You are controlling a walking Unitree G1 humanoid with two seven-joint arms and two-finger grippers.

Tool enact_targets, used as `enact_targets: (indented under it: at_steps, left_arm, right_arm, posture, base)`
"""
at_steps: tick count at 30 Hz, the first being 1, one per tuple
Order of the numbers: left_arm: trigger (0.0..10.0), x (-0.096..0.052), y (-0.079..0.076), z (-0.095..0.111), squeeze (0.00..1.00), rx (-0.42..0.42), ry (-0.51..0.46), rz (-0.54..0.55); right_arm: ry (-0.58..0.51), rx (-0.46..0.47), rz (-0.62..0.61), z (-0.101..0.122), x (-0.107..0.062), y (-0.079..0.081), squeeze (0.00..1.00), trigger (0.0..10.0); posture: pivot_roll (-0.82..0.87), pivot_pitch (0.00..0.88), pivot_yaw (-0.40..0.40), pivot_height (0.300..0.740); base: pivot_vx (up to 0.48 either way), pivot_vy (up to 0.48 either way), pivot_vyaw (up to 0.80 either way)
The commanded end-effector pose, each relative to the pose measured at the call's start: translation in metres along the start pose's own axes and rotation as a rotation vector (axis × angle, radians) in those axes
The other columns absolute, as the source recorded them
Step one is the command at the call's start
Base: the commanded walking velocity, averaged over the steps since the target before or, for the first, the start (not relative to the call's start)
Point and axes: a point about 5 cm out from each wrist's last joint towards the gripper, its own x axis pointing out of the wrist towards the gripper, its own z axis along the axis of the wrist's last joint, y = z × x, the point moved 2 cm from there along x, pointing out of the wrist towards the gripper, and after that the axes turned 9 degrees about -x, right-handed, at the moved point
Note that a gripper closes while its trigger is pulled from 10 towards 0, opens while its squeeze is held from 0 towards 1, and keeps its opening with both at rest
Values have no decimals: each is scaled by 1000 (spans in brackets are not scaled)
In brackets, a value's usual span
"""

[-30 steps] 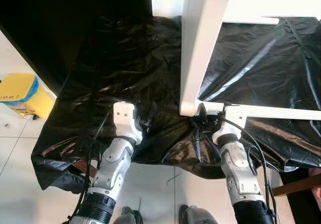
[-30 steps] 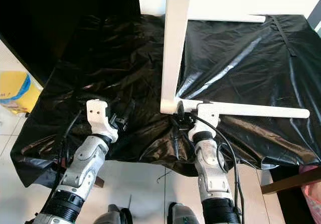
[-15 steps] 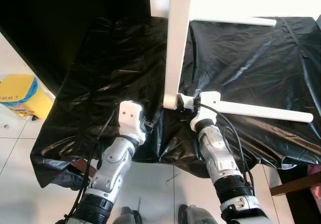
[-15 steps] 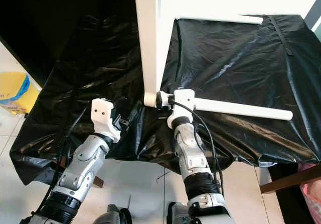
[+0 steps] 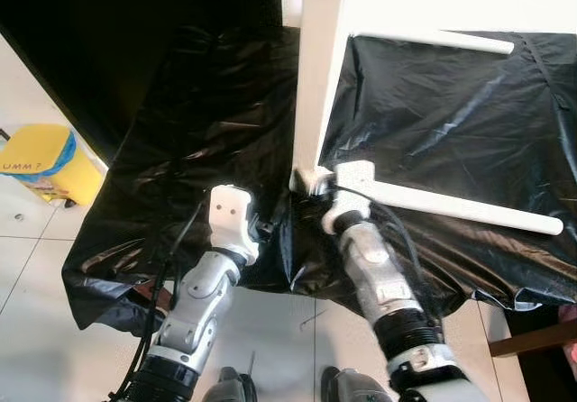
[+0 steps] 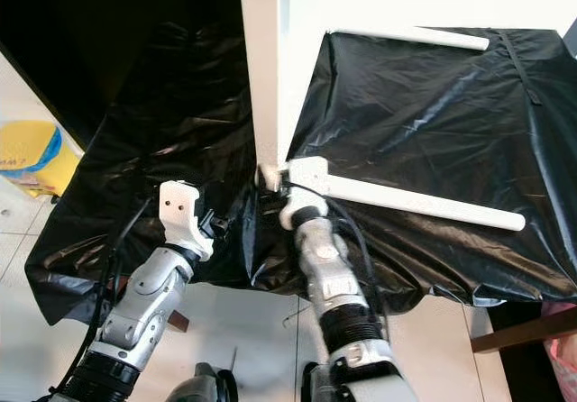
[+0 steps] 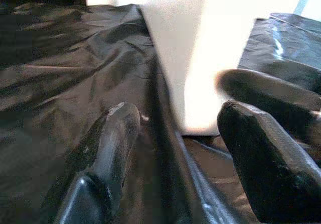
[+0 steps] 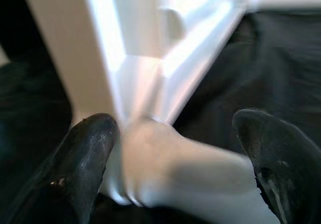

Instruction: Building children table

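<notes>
Black sheet [image 5: 433,105]: spread over the work surface, probably to keep it from getting scratched.
Table frame [image 5: 317,77]: white, lying on the sheet, one corner near the robot so both arms can reach.
Right gripper [image 8: 173,163]: fingers spread around that corner post.
Left gripper [image 7: 170,148]: open, hovering just beside.
Bucket [image 5: 41,159]: yellow, on the floor; label reads "UMM ?", partly cut off.

head views downward, wrist views close
</notes>
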Motion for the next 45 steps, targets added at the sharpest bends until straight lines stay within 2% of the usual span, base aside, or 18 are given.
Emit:
enact_targets:
  at_steps: [1,3,8,12,14,20,25,29,32,35,38,45]
  left_arm:
    - [10000,-6,-3,-9,0,-4,45,-96]
    - [10000,-7,1,-12,0,-3,51,-73]
    - [10000,-8,0,-17,0,-1,67,-85]
    - [10000,-7,-6,-19,0,-10,68,-109]
    - [10000,-4,-12,-18,0,-3,63,-130]
    - [10000,0,-15,-17,0,1,57,-143]
    - [10000,1,-15,-15,0,-4,48,-149]
    - [10000,0,-15,-15,0,5,50,-159]
    - [10000,0,-13,-13,0,6,50,-162]
    - [10000,1,-13,-12,0,6,48,-167]
    - [10000,2,-14,-10,0,14,43,-172]
    - [10000,-1,-11,-8,0,8,34,-159]
  right_arm:
    - [20,15,-54,-8,-7,-13,0,10000]
    - [51,0,-79,-19,-16,-23,0,10000]
    - [45,6,-97,-22,-28,-27,0,10000]
    - [28,29,-82,-20,-32,-20,0,10000]
    - [8,33,-44,-15,-31,-11,0,10000]
    - [7,19,-25,-15,-29,-9,0,10000]
    - [46,-16,25,-18,-23,-3,0,10000]
    - [19,19,2,-10,-15,-1,0,10000]
    - [6,30,39,-1,4,14,0,10000]
    - [-12,30,88,8,14,28,0,10000]
    - [-42,22,115,18,20,36,0,10000]
    - [-48,14,88,24,29,32,0,10000]
  posture:
    - [-47,152,25,740]
    - [-47,152,25,740]
    - [-61,136,26,740]
    - [-67,135,25,740]
    - [-73,139,26,740]
    - [-72,139,25,740]
    - [-74,140,25,740]
    - [-75,148,28,740]
    - [-79,150,36,740]
    - [-74,150,35,740]
    - [-64,149,26,740]
    - [-62,152,21,740]
  base:
    - [0,0,0]
    - [0,0,0]
    - [0,0,0]
    - [0,0,0]
    - [0,0,0]
    - [0,0,0]
    - [0,0,0]
    - [0,0,0]
    - [0,0,0]
    - [0,0,0]
    - [0,0,0]
    - [0,0,0]
